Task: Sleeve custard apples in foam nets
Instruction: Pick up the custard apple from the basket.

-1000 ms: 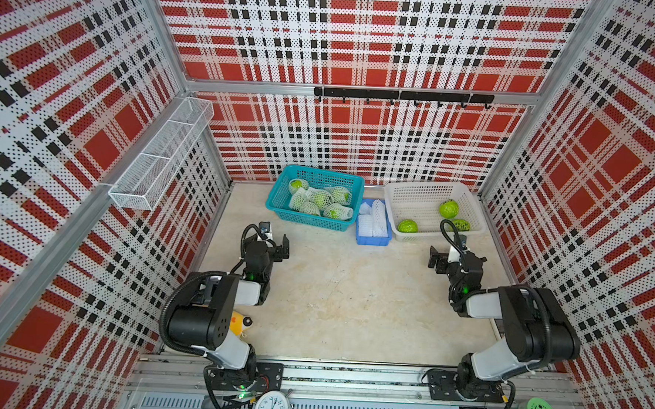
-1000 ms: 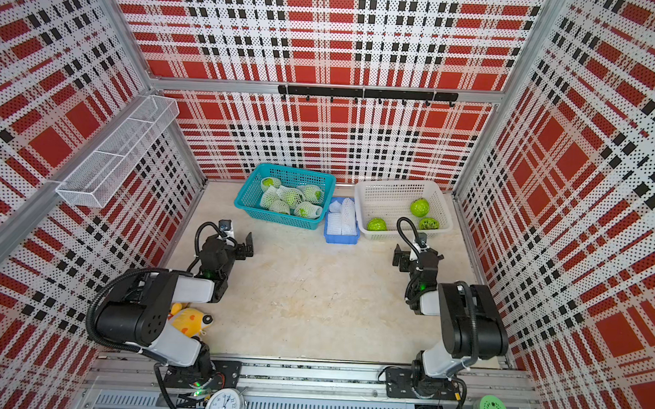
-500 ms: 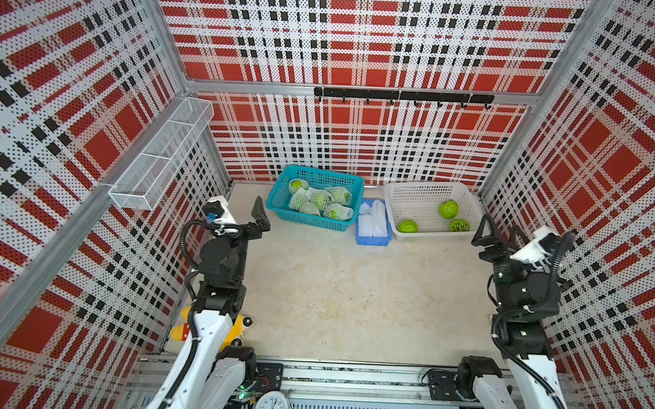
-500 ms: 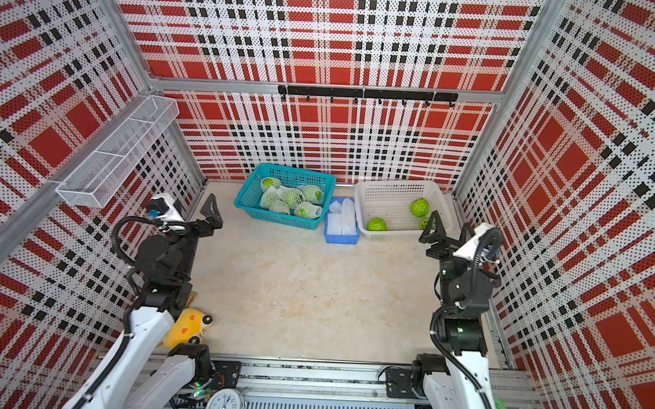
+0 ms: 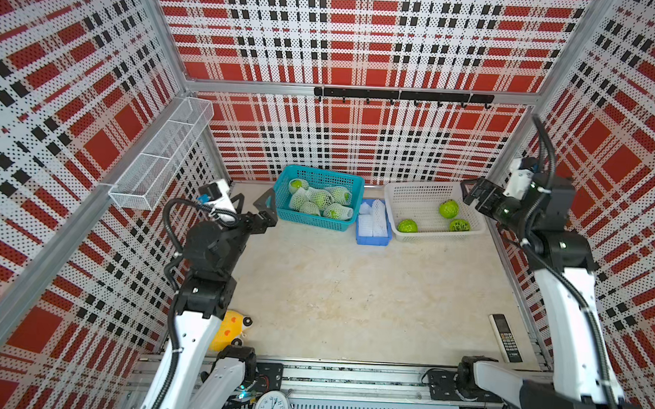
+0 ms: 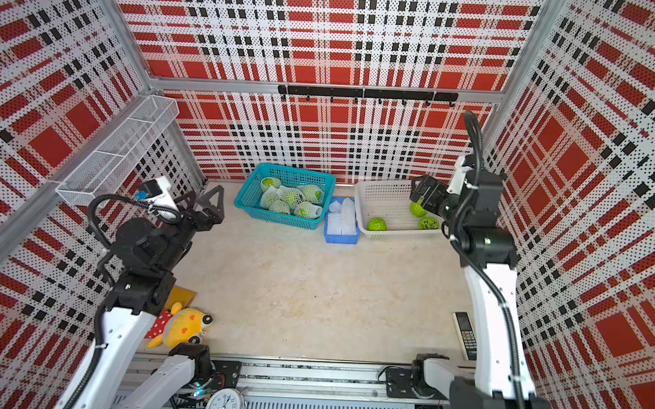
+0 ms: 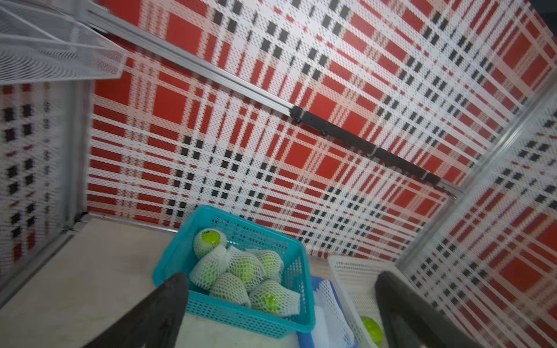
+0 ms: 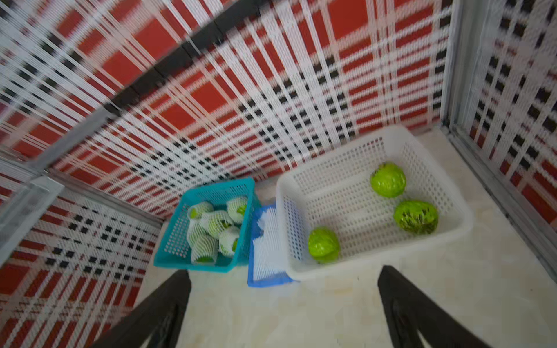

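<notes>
Three bare green custard apples [image 5: 449, 209] [image 6: 377, 224] [image 8: 416, 216] lie in the white lattice basket [image 5: 432, 238] at the back right. White foam nets [image 5: 374, 219] [image 6: 342, 216] [image 8: 268, 247] fill a small blue tray [image 5: 372, 240] beside it. Several netted fruits [image 5: 320, 199] [image 7: 238, 271] sit in the teal basket [image 5: 309, 220]. My left gripper [image 5: 252, 205] [image 7: 283, 275] hangs open and empty, just left of the teal basket. Raised by the white basket's right end, my right gripper [image 5: 480, 196] [image 8: 283, 271] is also open and empty.
A yellow plush toy [image 5: 231, 327] lies near the left arm's base. A remote control [image 5: 505, 338] rests at the front right edge. A wire shelf [image 5: 163, 154] juts from the left wall, and a black hook rail [image 5: 401, 96] runs along the back wall.
Both arms have risen from a folded, low pose on the table and swung their grippers toward the back baskets. Both grippers stayed open.
</notes>
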You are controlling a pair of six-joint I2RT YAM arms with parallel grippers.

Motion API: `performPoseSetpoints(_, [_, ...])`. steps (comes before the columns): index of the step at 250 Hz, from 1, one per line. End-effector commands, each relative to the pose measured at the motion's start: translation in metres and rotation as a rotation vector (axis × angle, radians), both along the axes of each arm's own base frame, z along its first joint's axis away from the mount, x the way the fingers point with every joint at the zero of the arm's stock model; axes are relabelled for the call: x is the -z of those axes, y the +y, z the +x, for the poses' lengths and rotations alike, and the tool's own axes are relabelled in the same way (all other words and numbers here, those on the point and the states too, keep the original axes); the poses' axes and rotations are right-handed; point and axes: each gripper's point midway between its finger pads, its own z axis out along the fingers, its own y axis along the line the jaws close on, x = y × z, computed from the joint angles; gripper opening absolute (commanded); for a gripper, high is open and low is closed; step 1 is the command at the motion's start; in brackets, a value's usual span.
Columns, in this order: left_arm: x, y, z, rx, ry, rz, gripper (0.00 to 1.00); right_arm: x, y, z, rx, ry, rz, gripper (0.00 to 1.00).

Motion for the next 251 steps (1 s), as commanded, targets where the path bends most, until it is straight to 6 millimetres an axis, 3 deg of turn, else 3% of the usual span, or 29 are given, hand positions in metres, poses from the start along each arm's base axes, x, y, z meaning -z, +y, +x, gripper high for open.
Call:
performPoseSetpoints(1, [0.024,-0.046,0.01,0.105,0.131,0.187,0.99,0.095,0.017,-0.016,-0.117,0.423,-0.012,1.0])
performPoseSetpoints(37, [0.044,-0.118,0.012,0.256,0.18,0.351,1.0,0.139,0.038,0.015,-0.163,0.559,-0.092,1.0])
performPoseSetpoints(73, [0.07,-0.153,0.016,0.326,0.238,0.367,1.0,0.169,0.059,0.059,-0.197,0.628,-0.06,1.0])
performPoseSetpoints(113, [0.088,-0.173,0.014,0.372,0.266,0.341,0.99,0.185,0.069,0.101,-0.172,0.642,-0.069,0.99])
performPoseSetpoints(143, [0.098,-0.185,0.013,0.41,0.282,0.334,1.0,0.212,0.07,0.119,-0.156,0.701,-0.072,1.0])
performPoseSetpoints(203, [0.115,-0.208,0.015,0.462,0.314,0.383,0.99,0.27,0.077,0.134,-0.172,0.793,-0.067,1.0])
performPoseSetpoints(251, [0.118,-0.21,0.021,0.454,0.317,0.419,0.99,0.303,0.077,0.137,-0.161,0.844,-0.077,1.0])
